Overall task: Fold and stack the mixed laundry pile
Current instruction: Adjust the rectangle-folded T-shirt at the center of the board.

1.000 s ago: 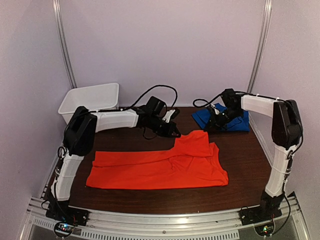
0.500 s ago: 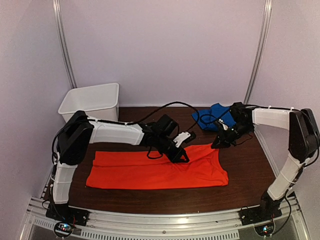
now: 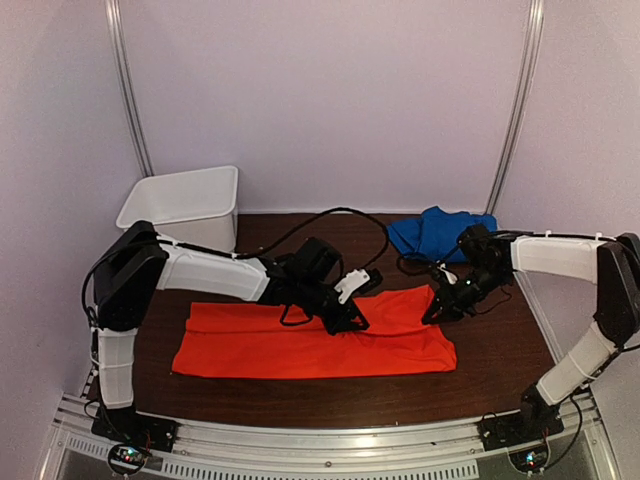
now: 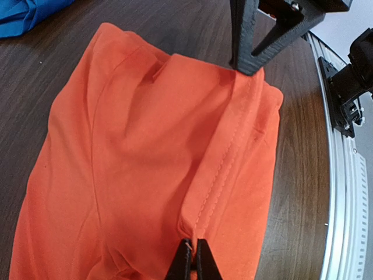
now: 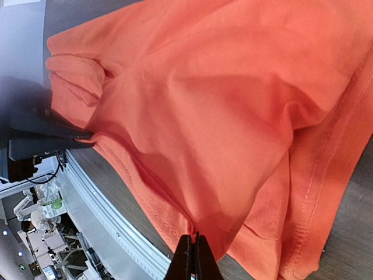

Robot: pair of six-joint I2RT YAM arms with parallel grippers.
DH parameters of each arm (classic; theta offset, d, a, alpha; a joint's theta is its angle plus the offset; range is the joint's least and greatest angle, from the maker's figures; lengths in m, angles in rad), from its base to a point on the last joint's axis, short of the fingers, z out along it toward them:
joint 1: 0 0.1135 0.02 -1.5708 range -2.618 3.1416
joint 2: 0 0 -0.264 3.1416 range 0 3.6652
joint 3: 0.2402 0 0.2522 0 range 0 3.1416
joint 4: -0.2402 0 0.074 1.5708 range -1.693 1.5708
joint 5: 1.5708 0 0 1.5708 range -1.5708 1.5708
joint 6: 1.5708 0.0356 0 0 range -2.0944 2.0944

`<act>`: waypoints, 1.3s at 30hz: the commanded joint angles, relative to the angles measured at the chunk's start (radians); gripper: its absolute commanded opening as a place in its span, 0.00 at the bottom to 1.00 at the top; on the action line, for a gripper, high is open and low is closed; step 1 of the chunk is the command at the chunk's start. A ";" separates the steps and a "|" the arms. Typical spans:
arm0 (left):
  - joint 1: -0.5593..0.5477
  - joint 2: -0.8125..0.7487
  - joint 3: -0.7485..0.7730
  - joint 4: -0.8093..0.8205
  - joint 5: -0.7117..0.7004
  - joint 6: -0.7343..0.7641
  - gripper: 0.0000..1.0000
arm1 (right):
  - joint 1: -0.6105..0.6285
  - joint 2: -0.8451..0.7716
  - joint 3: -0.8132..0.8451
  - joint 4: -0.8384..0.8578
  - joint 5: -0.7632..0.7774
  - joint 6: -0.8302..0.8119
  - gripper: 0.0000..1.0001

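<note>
The orange-red T-shirt (image 3: 270, 345) lies spread in a long band across the near half of the table. My left gripper (image 3: 352, 322) is low over its middle, shut on a stitched hem fold (image 4: 218, 175). My right gripper (image 3: 432, 315) is shut on the same folded edge at the shirt's right end; in its wrist view the right gripper (image 5: 194, 239) pinches a ridge of orange cloth (image 5: 233, 116). The blue garment (image 3: 432, 231) lies bunched at the back right, apart from both grippers. In the left wrist view the right gripper (image 4: 250, 58) stands at the far end of the fold.
A white plastic bin (image 3: 185, 200) stands at the back left corner. A metal rail (image 3: 330, 440) runs along the table's near edge, close to the shirt's front hem. Black cables loop over the table behind the arms.
Both grippers have come from the back of the table toward the front, carrying the shirt's raised edge with them. That edge is now held over the shirt.
</note>
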 commanded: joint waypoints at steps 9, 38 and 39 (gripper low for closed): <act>-0.017 -0.016 -0.033 -0.054 0.010 0.239 0.02 | 0.065 -0.076 -0.143 0.069 -0.032 0.066 0.00; 0.509 -0.530 -0.426 -0.227 -0.261 -0.231 0.33 | -0.157 0.246 0.289 0.112 0.170 0.139 0.41; 0.532 -0.547 -0.443 -0.228 -0.262 -0.238 0.33 | -0.157 0.263 0.296 0.115 0.176 0.139 0.40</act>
